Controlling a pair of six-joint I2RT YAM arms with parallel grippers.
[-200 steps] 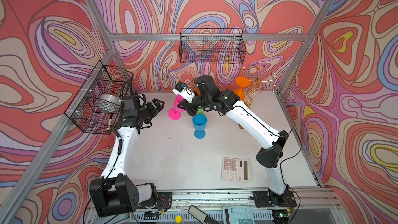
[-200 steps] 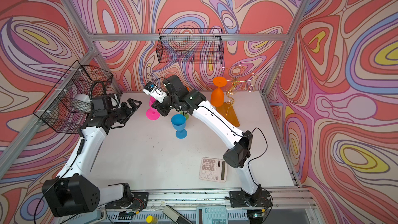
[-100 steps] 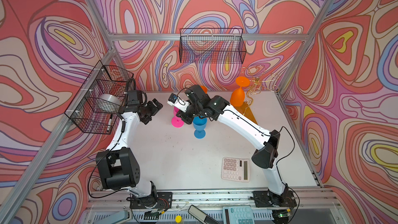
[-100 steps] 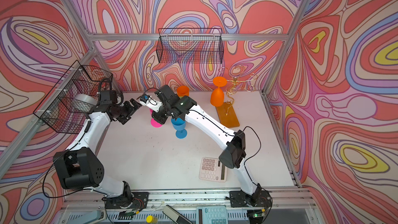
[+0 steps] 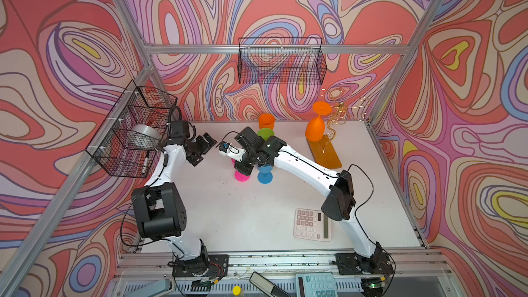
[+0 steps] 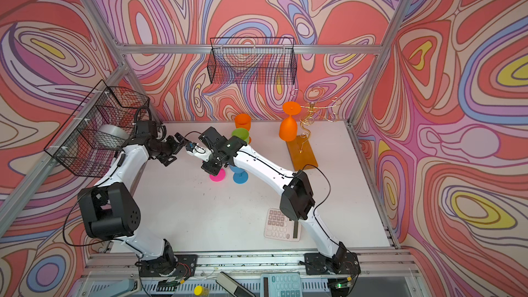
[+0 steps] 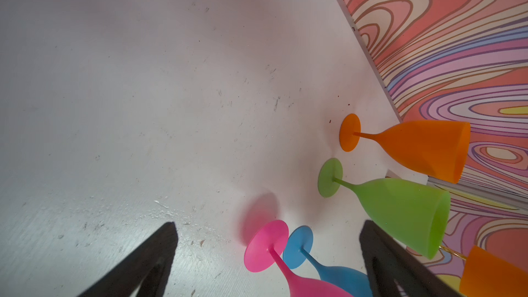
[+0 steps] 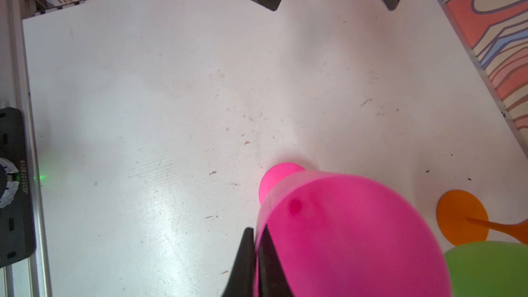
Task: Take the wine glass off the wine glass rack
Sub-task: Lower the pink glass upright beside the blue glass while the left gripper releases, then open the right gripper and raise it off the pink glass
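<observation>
so the left gripper (image 5: pixel 204 150) is spread wide and empty, the right gripper (image 8: pixel 256 230) is pinching the pink wine glass (image 5: pixel 241 175) by its rim just beside the blue glass (image 5: pixel 265 177), and back right the gold wine glass rack (image 5: pixel 340 114) holds an orange glass (image 5: pixel 314 131) upside down

**Pulled the pink glass (image 5: pixel 242 176) toward the front**

Moved it with the right gripper (image 8: pixel 258 252), away from the back wall. Lowered its foot close to the foot of the blue glass (image 5: pixel 265 178). Bent the right arm (image 5: pixel 303 164) more and pushed its dark elbow further left. Uncovered the green glass (image 5: pixel 265 133) and the orange glass (image 5: pixel 266 121) behind it, mostly hidden a second ago. Lifted the big black joint of the left arm (image 5: pixel 160 212) up from the front rail.
</observation>
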